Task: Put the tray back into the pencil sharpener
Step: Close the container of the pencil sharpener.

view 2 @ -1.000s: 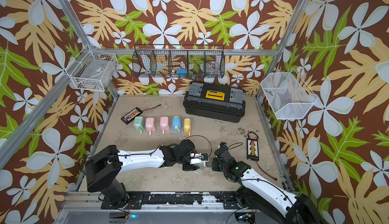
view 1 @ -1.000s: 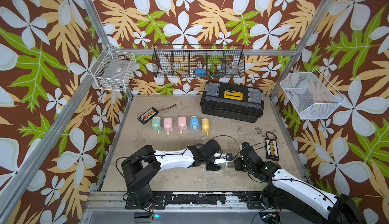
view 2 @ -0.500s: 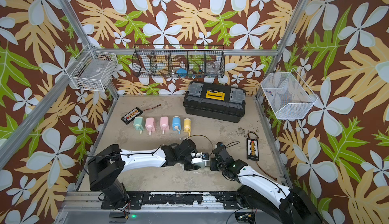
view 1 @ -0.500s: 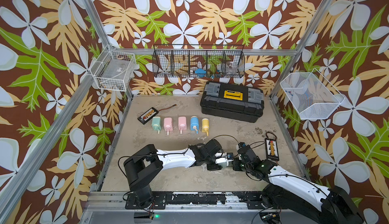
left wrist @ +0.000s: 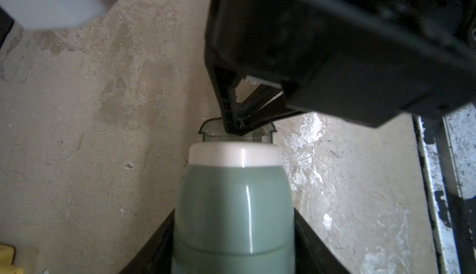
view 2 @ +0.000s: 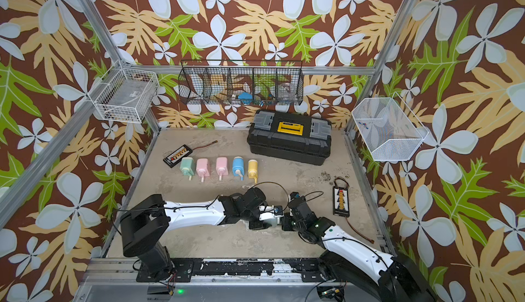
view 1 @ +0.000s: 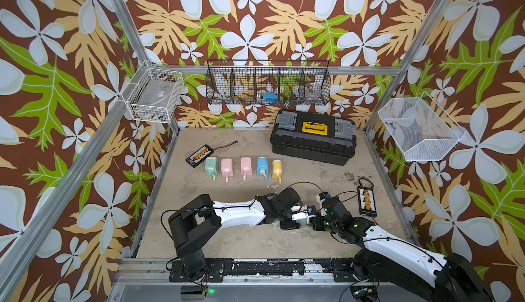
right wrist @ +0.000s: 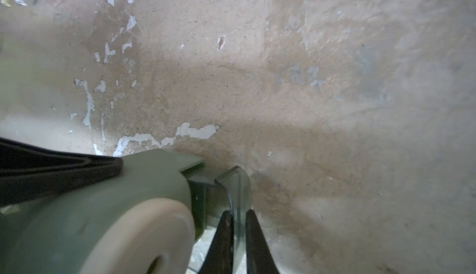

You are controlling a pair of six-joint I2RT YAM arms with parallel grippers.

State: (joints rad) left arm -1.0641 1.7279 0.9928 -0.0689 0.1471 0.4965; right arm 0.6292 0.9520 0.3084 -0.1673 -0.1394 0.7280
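Two grippers meet at the front middle of the scuffed beige tabletop (view 1: 255, 241). The left gripper (left wrist: 233, 216) has its black fingers clamped on either side of the sage-green rounded plastic pencil sharpener (left wrist: 233, 182), cream cap on its end. And the right gripper (right wrist: 239, 214), fingers almost together, is pinching the flared lip of the clear smoke-tinted plastic tray (right wrist: 235, 185). The tray's end juts from the sharpener's dark opening beside the cap, not yet flush.

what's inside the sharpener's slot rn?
The clear tray, seemingly part way in, outer end pinched by the right pincer. The sharpener body hides how deep it sits.
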